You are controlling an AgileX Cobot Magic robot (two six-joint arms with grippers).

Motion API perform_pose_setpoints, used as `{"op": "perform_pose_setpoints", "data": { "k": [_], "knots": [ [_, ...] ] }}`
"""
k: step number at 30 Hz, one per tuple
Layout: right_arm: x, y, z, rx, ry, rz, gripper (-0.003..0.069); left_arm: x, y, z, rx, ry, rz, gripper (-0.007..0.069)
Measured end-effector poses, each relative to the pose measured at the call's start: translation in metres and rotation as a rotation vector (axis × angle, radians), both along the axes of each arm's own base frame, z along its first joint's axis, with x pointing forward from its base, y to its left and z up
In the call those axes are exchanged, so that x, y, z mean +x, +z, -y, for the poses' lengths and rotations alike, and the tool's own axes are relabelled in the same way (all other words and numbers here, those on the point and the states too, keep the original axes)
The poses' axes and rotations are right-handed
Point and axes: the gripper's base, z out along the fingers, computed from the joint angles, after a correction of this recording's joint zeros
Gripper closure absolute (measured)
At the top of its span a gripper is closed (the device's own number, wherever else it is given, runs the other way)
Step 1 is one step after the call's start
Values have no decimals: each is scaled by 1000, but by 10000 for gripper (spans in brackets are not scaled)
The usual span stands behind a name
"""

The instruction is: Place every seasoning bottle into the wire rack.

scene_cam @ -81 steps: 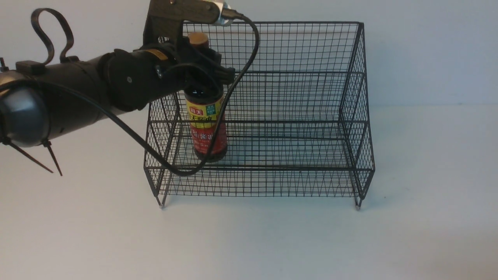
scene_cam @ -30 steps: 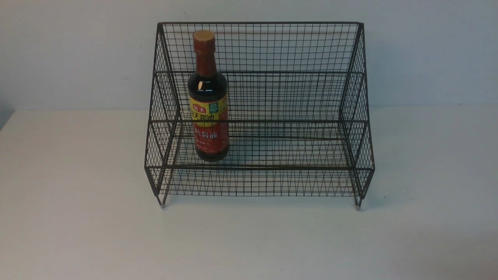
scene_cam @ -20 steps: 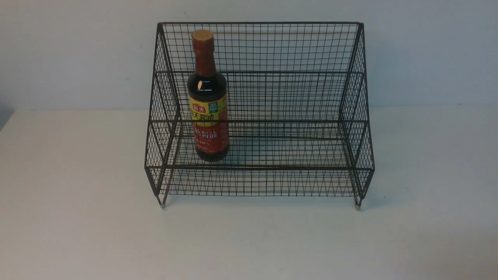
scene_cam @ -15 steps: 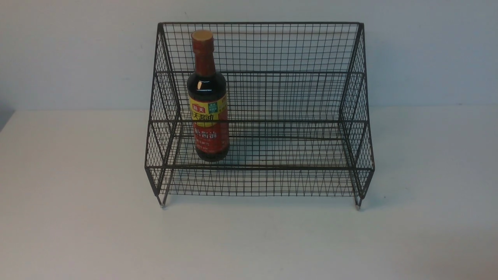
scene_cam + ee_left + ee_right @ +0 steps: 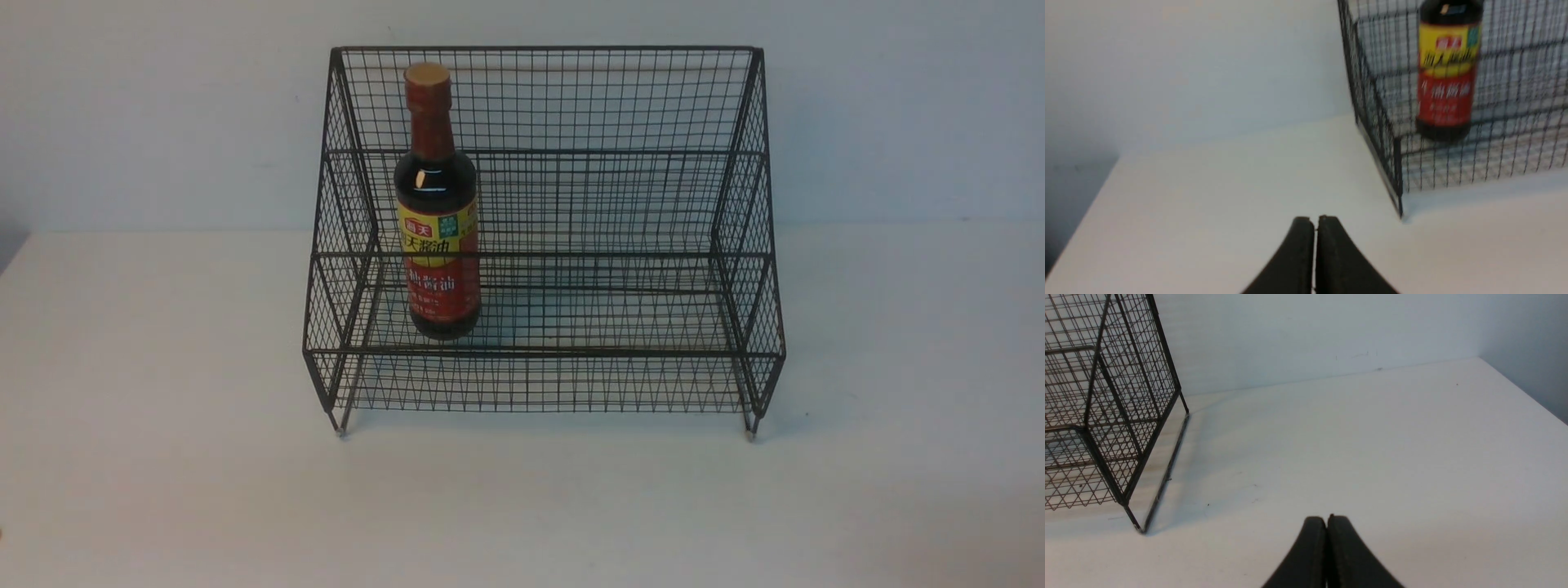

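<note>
Bottle (image 5: 437, 204) stands upright on the lower tier of the rack (image 5: 620, 106), toward its left end, near the left side mesh but apart from it. We read the tan cap near the level of the rack's top rail, the red-and-yellow label facing forward. Base sits flat on the wire floor, behind the low front rail. No lean that we can see.

Rack rests on its small feet on the white table (image 5: 163, 457), back against the wall. Upper tier and the rest of the lower tier hold nothing.

Left gripper (image 5: 1314, 222) is off to the left of the rack, over bare table, its two fingers pressed together with nothing between them. The bottle shows in its wrist view through the rack's front, somewhat blurred. Right gripper (image 5: 1327, 522) is likewise pinched closed and empty, over the table to the right of the rack, well apart from it. Neither arm shows in the front view.

We see no other bottle in any view, so we judge the placing done and the step in hand to be parking the arms. To do that well: we keep both grippers clear of the rack's sloped sides, move low and away, not across the front rail, and avoid any nudge to the rack, since a tall narrow bottle on wire would rock easily.
</note>
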Motion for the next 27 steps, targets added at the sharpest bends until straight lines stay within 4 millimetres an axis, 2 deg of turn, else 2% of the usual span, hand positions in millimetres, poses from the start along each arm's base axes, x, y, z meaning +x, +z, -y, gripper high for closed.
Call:
{"op": "perform_pose_setpoints", "data": {
  "k": [4, 7, 27],
  "knots": [
    [0, 0, 0, 0, 0, 0, 673, 3, -28, 0, 7, 5, -83, 629],
    [0, 0, 0, 0, 0, 0, 673, 4, -40, 0, 9, 5, -115, 629],
    [0, 0, 0, -21, 4, -4, 673, 5, -41, 0, 4, 8, -91, 629]
  ]
}}
